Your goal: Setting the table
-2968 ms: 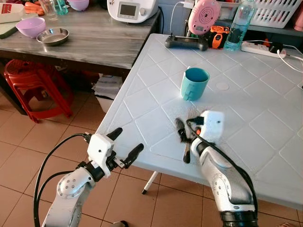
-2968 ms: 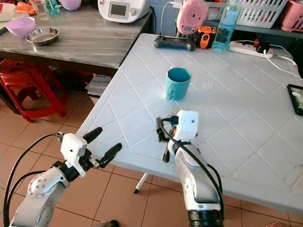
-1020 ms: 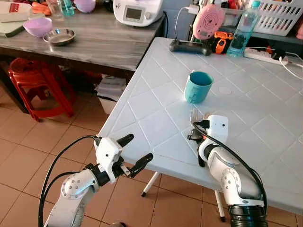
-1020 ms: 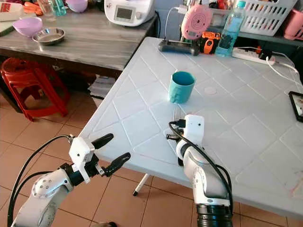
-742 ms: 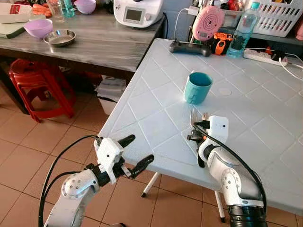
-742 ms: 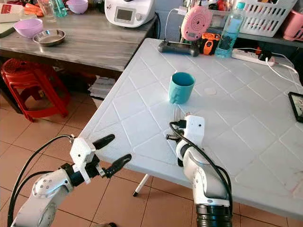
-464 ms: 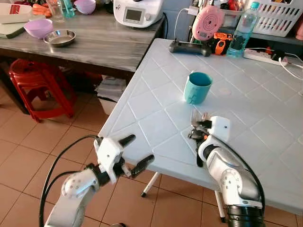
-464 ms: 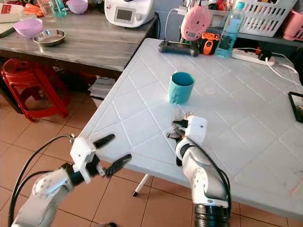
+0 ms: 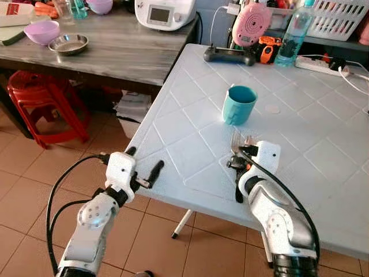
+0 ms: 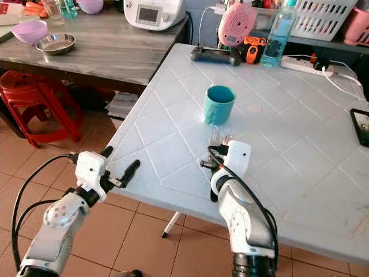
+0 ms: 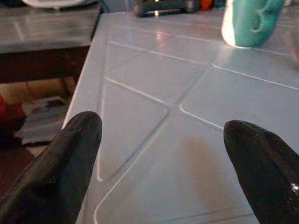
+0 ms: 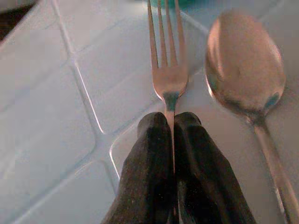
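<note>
Steel fork [image 12: 167, 60] was pinched by its neck in the right gripper [image 12: 169, 122], jaws clenched tight on it, tines pointing toward the teal mug [image 9: 238, 104]. Fork sat low over the white counter [image 9: 190, 121], just short of the mug on the robot's side; whether it touched the surface could not be told. Steel spoon [image 12: 246, 65] lay just beside the fork, bowl up, roughly parallel to it, so the pair lined up like a place setting under the mug. Judgement: fork was being held flat and low to lift it from next to the spoon without knocking it; grip near the neck gives control of the tine end.

Fork looked plain: four thin tines, narrow neck, shiny with a warm reflection. Spoon bowl was oval and glossy, handle running back past the gripper. Mug was teal, upright, handle facing the robot, apparently empty.

Left gripper [image 9: 143, 166] hung at the counter's near left edge, well apart from the mug, jaws spread wide and holding nothing. Judgement: it was idle, kept out of the way.

Beyond the mug, at the counter's far side, stood a pink device [image 9: 249, 24], a black controller [image 9: 225, 55] and a water bottle [image 9: 291, 30]. Left of the mug, a grey wooden counter [image 9: 115, 52] carried a purple bowl [image 9: 39, 32] and a steel bowl [image 9: 68, 44].
</note>
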Robot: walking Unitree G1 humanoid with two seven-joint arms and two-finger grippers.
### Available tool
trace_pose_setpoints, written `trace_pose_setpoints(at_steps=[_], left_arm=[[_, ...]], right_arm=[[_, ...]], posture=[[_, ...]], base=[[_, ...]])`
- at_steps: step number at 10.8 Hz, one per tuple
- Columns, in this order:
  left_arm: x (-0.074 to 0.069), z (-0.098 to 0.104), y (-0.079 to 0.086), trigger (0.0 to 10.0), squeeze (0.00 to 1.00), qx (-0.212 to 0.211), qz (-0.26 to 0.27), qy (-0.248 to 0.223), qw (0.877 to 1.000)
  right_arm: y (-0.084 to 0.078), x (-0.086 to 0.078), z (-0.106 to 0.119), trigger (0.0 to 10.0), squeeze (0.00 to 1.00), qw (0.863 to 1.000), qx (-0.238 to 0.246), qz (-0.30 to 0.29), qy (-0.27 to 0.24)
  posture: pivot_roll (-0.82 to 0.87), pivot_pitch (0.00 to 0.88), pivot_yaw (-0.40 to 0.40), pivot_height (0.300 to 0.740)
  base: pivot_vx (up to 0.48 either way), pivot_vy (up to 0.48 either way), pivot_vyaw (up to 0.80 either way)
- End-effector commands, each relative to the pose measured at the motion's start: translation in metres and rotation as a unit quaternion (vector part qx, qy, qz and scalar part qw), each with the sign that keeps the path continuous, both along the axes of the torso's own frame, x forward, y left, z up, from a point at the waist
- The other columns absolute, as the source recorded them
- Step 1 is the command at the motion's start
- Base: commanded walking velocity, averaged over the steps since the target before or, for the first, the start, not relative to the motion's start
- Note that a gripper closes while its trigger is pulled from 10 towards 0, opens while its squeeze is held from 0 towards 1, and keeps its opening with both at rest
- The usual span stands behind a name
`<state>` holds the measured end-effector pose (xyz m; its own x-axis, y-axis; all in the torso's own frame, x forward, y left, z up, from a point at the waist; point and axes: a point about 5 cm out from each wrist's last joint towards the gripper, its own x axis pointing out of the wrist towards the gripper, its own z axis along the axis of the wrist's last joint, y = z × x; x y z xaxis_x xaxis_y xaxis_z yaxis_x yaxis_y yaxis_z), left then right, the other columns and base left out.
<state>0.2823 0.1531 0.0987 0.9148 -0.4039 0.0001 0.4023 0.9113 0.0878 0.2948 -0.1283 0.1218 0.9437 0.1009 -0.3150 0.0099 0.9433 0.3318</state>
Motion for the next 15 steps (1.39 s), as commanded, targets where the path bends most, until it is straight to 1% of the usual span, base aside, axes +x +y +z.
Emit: trace_pose_setpoints(at_steps=[1, 2, 3, 4, 6, 8, 12, 15], left_arm=[[0.002, 0.000, 0.001, 10.0, 0.00, -0.004, 0.011, -0.001, 1.000], [0.005, 0.000, -0.002, 10.0, 0.00, -0.008, 0.020, -0.003, 1.000], [0.006, 0.000, -0.003, 10.0, 0.00, -0.014, 0.025, -0.002, 1.000], [0.008, 0.000, -0.004, 10.0, 0.00, -0.016, 0.027, -0.004, 0.999], [0.014, 0.005, -0.001, 10.0, 0.00, -0.042, 0.049, -0.009, 0.998], [0.017, 0.008, -0.002, 10.0, 0.00, -0.052, 0.052, -0.012, 0.997], [0.017, 0.007, -0.005, 10.0, 0.00, -0.057, 0.048, -0.013, 0.997], [0.016, 0.004, -0.008, 10.0, 0.00, -0.066, 0.049, -0.008, 0.997]], right_arm=[[-0.003, -0.002, 0.009, 0.8, 0.00, 1.000, 0.004, -0.011, -0.025], [-0.005, -0.003, 0.016, 4.6, 0.00, 0.999, 0.012, -0.018, -0.045], [-0.006, -0.004, 0.019, 10.0, 0.00, 0.998, 0.014, -0.019, -0.060], [-0.007, -0.005, 0.023, 10.0, 0.00, 0.997, 0.005, -0.018, -0.073], [-0.008, -0.006, 0.026, 10.0, 0.00, 0.996, -0.014, -0.010, -0.089], [-0.010, -0.006, 0.030, 10.0, 0.00, 0.994, -0.021, -0.012, -0.105], [-0.010, -0.005, 0.031, 10.0, 0.00, 0.992, -0.033, -0.009, -0.118], [-0.015, -0.004, 0.033, 10.0, 0.00, 0.991, -0.044, -0.016, -0.127]], posture=[[0.08, 0.098, -0.031, 0.740], [0.07, 0.097, -0.031, 0.740], [0.07, 0.097, -0.031, 0.740], [0.06, 0.089, -0.032, 0.740], [0.06, 0.084, -0.034, 0.740], [0.06, 0.076, -0.031, 0.740], [0.06, 0.077, -0.030, 0.740], [0.05, 0.072, -0.024, 0.740]], base=[[0.000, 0.000, 0.00], [0.000, 0.000, 0.00], [0.000, 0.000, 0.00], [0.000, 0.000, 0.00], [0.000, 0.000, 0.00], [0.000, 0.304, -0.77], [0.000, 0.352, -0.75], [0.000, 0.390, 0.00]])
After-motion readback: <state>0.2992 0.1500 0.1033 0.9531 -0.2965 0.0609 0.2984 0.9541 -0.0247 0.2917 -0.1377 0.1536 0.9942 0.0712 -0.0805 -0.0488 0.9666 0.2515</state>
